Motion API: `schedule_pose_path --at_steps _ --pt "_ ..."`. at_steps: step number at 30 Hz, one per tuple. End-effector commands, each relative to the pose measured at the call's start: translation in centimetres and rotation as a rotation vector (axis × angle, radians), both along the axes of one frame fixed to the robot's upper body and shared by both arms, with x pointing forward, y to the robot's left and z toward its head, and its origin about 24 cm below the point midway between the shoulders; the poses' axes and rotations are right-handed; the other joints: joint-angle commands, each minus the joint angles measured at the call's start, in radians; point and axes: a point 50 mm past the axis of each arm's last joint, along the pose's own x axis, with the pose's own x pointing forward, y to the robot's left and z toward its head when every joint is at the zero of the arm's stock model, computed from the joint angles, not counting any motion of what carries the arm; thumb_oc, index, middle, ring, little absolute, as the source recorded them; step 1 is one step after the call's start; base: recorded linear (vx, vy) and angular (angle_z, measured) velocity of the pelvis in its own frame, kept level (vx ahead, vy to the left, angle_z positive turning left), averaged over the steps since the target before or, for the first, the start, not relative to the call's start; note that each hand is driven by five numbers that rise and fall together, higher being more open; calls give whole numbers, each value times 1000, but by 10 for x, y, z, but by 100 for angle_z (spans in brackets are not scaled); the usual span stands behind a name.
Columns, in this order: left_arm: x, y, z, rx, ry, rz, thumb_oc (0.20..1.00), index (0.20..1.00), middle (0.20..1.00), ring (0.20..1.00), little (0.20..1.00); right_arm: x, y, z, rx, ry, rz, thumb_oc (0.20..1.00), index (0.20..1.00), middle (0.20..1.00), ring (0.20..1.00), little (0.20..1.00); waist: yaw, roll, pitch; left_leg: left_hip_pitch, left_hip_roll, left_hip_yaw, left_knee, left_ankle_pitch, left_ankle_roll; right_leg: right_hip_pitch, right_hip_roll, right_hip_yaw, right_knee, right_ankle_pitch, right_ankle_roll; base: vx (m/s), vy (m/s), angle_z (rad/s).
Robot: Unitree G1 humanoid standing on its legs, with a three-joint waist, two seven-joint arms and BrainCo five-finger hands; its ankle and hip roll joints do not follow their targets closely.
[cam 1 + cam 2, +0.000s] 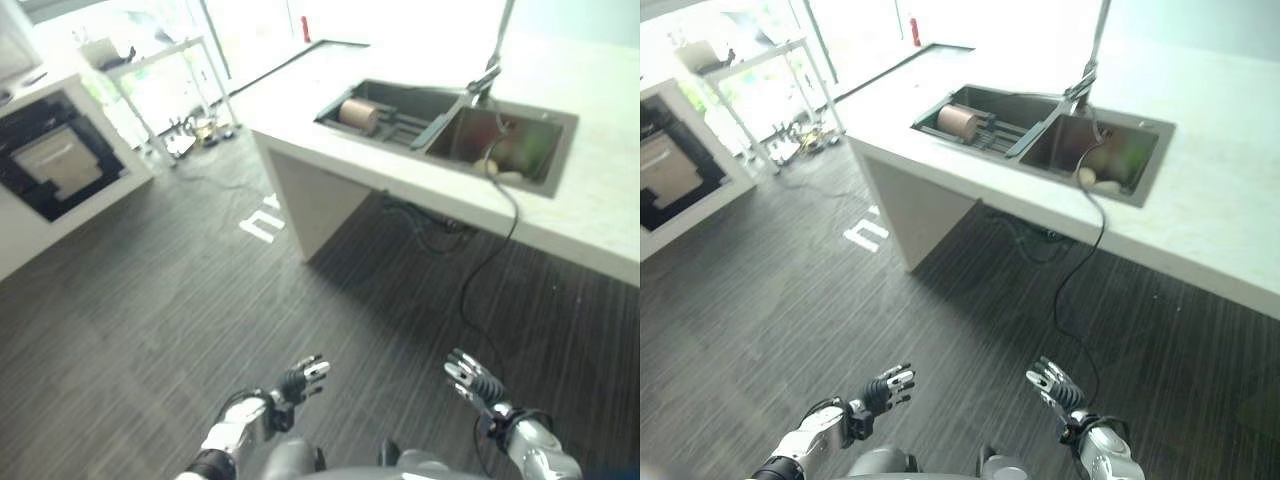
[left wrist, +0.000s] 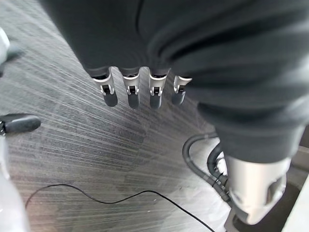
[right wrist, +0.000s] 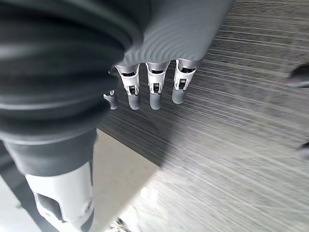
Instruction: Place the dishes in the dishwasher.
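A double sink is set in the white counter at the upper right. A tan cup lies on its side on the rack in the left basin. A pale round dish rests in the right basin by something green. My left hand and right hand hang low over the dark striped floor, well short of the counter, both open with straight fingers and holding nothing. An open dark appliance sits in the white cabinet at the far left.
A tall faucet rises behind the sink. A black cable drops from the right basin to the floor. A white counter leg stands ahead. A metal-legged table with clutter under it is at the back left. White floor marks lie left of the leg.
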Motion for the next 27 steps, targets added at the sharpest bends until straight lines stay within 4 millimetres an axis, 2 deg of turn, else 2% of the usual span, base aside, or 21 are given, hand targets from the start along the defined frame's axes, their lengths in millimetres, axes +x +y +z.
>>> schedule_pose_path --at_steps 1,2,3,6,7,11,13,16,17,20,22,24,26,27 --pt "10 -7 13 -47 -78 -7 1000 1000 1000 1000 1000 8 -1 8 12 -45 25 1000 1000 1000 1000 1000 29 -7 10 33 19 -21 104 27 -14 -62 -48 22 39 -65 142 216 248 -48" --pt "10 -6 14 -57 -86 -1 1000 1000 1000 1000 1000 5 -2 7 4 -34 32 1000 1000 1000 1000 1000 32 -1 15 24 66 2 56 65 -29 -46 -61 10 26 -70 149 128 197 -76" --pt "12 -8 15 -62 -91 1 1000 1000 1000 1000 1000 4 -3 6 -2 -31 35 1000 1000 1000 1000 1000 30 2 17 22 87 26 47 75 -32 -45 -71 -8 29 -73 153 154 274 -69" --pt "15 -10 18 -79 -99 -43 1000 1000 1000 1000 1000 0 -1 3 -4 -25 16 1000 1000 1000 1000 1000 24 11 18 49 105 85 20 74 -35 -51 -91 -63 58 -90 160 95 248 -23" --pt "15 -12 18 -86 -92 -73 1000 1000 1000 1000 1000 -3 -2 1 3 -20 -10 1000 1000 1000 1000 1000 21 15 14 67 102 101 3 72 -33 -49 -100 -79 78 -100 166 136 244 3" --pt "15 -12 17 -28 -99 -142 1000 1000 1000 1000 1000 -9 -3 -4 22 2 -42 1000 1000 1000 1000 1000 22 20 3 99 70 87 -17 49 -15 -52 -114 -80 132 -123 177 164 239 15" --pt "18 -7 18 12 -105 -155 1000 1000 1000 1000 1000 -13 3 -9 22 22 -37 1000 1000 1000 1000 1000 24 29 -2 123 34 78 -34 26 20 -74 -137 -68 225 -156 194 220 354 11" --pt "19 -4 19 21 -101 -154 1000 1000 1000 1000 1000 -12 5 -9 39 17 -69 1000 1000 1000 1000 1000 30 34 0 130 8 65 -47 14 46 -94 -142 -55 299 -176 201 122 228 9" --pt "18 -2 18 29 -91 -146 1000 1000 1000 1000 1000 -11 9 -9 49 11 -76 1000 1000 1000 1000 1000 30 35 3 139 -20 60 -61 4 70 -134 -144 -43 397 -149 219 97 219 4" --pt "17 1 15 34 -79 -126 1000 1000 1000 1000 1000 -10 14 -8 50 7 -69 1000 1000 1000 1000 1000 23 40 11 152 -38 63 -78 -6 98 -207 -144 -29 567 -115 244 78 205 -1" --pt "12 6 11 53 -39 -56 1000 1000 1000 1000 1000 -13 14 -9 42 17 -62 1000 1000 1000 1000 1000 22 46 17 163 -46 76 -86 -13 108 -248 -158 -53 657 -97 249 112 187 1" --pt "8 10 7 44 -9 8 1000 1000 1000 1000 1000 -14 14 -9 38 28 -57 1000 1000 1000 1000 1000 22 46 19 170 -50 80 -90 -15 107 -255 -163 -65 646 -85 250 115 70 -7" --pt "7 16 5 32 -10 83 1000 1000 1000 1000 1000 -17 14 -10 32 43 -46 1000 1000 1000 1000 1000 17 35 21 178 -60 79 -88 -23 100 -235 -139 -77 526 -87 238 171 -8 -28" --pt "7 19 5 37 -14 94 1000 1000 1000 1000 1000 -21 12 -10 24 48 -34 1000 1000 1000 1000 1000 10 23 23 181 -73 71 -81 -33 95 -219 -122 -72 420 -84 226 197 -62 -30"
